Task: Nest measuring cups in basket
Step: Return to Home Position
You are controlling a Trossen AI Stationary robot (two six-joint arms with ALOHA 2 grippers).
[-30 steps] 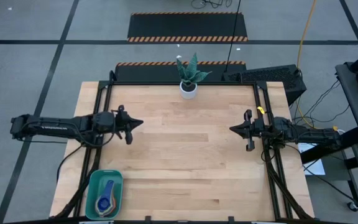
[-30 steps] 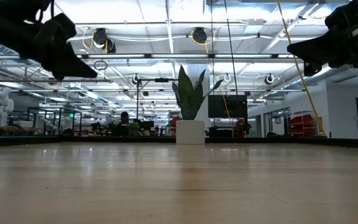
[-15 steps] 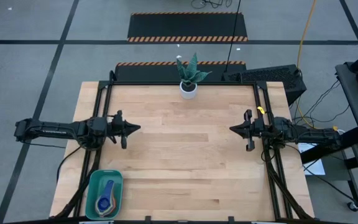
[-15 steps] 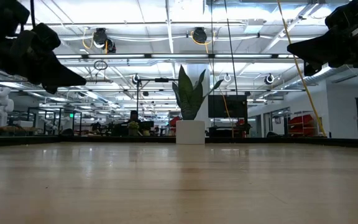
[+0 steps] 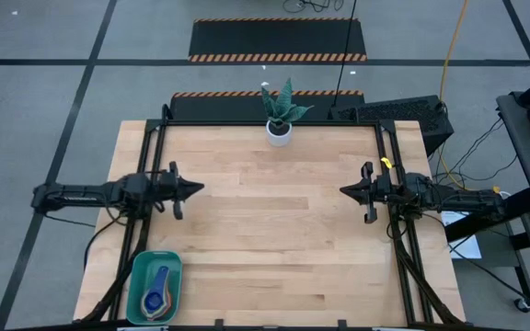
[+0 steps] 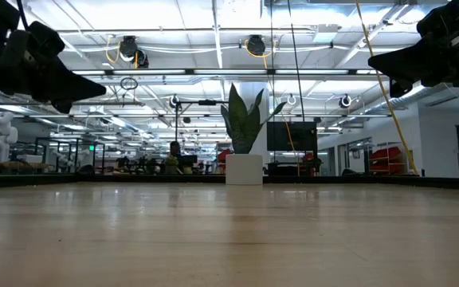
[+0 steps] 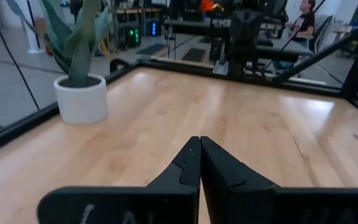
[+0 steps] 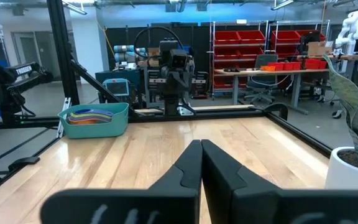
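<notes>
Pulling further back toward its table edge, left gripper (image 5: 197, 188) is hanging empty with fingers pressed together, right gripper (image 5: 345, 191) is waiting closed opposite, and measuring cups (image 5: 157, 294) are sitting nested in basket (image 5: 137, 276) at the left corner, so task is looking finished.

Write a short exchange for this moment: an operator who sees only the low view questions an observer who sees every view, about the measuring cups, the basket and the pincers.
Operator: I see only bare wood and the plant. Where are the measuring cups?
Observer: The measuring cups lie stacked inside the basket, at the table corner on the left arm's side, along the edge opposite the plant.
Operator: Both arms hang high in my picture. Is either pincer holding anything?
Observer: No. The wrist views show the left pincer and the right pincer shut, with nothing between the fingers.
</notes>
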